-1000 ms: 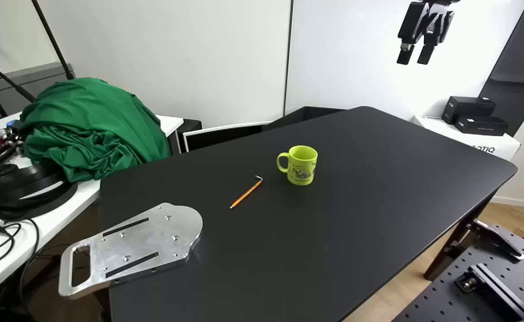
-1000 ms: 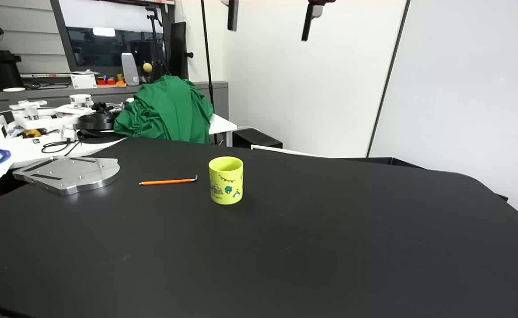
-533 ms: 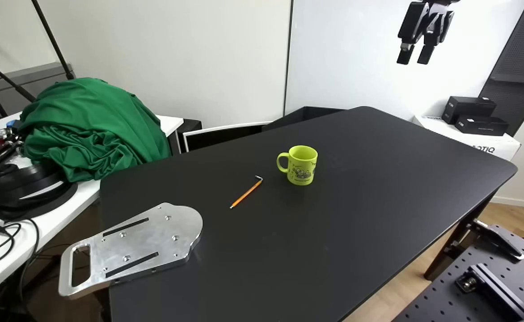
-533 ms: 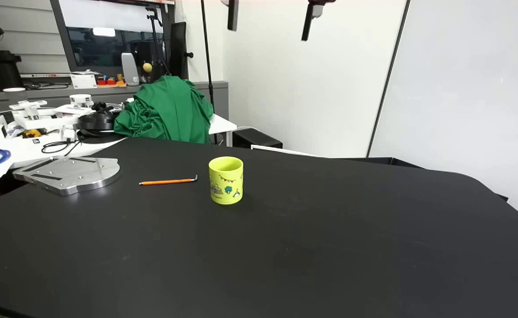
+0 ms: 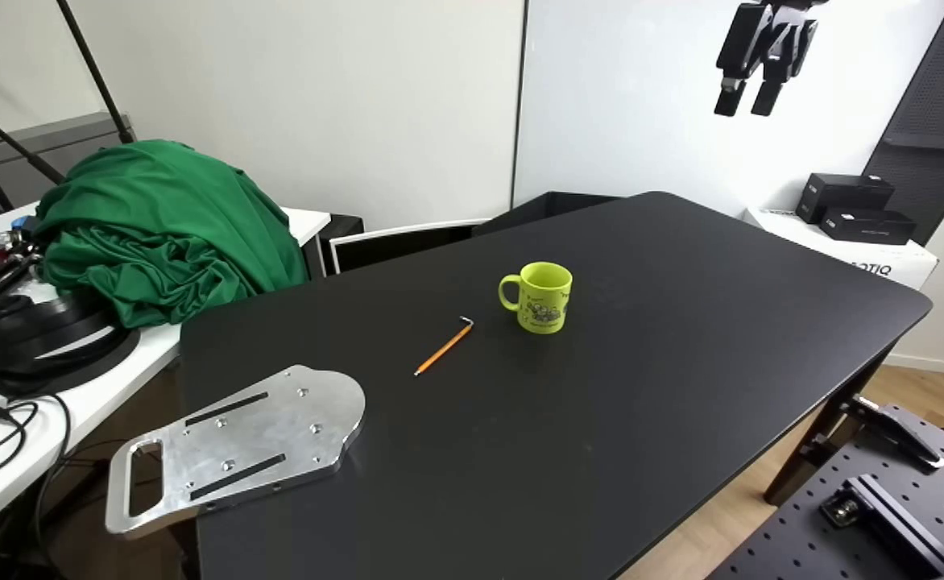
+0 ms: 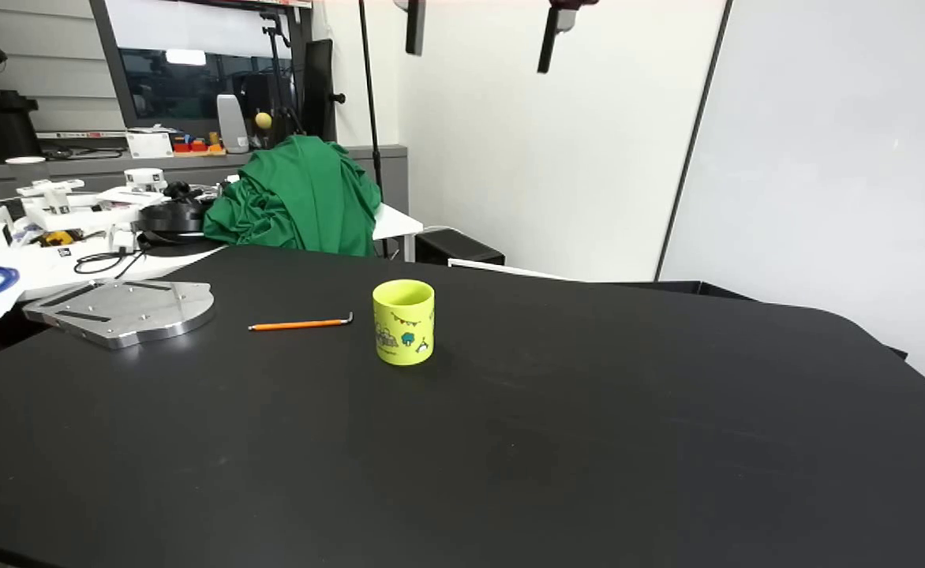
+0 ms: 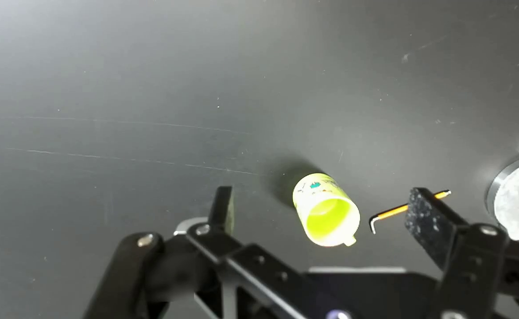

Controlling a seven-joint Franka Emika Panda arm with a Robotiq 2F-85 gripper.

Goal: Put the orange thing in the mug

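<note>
The orange thing is a thin orange stick with a bent silver end, like a hex key. It lies flat on the black table in both exterior views (image 5: 444,349) (image 6: 298,324). The lime-green mug (image 5: 543,300) (image 6: 403,339) stands upright beside it, a small gap apart, with its handle toward the stick's side. My gripper (image 5: 747,101) (image 6: 481,39) is open and empty, high above the table and away from both. In the wrist view, the mug (image 7: 315,192) shows between the open fingers (image 7: 321,195), and one finger hides part of the orange stick (image 7: 392,212).
A silver metal plate (image 5: 271,435) (image 6: 139,308) lies at the table's edge beyond the stick, partly overhanging. A green cloth heap (image 5: 166,225) and cluttered white side table (image 5: 101,387) stand past that edge. A perforated dark board (image 5: 802,524) is near the opposite edge.
</note>
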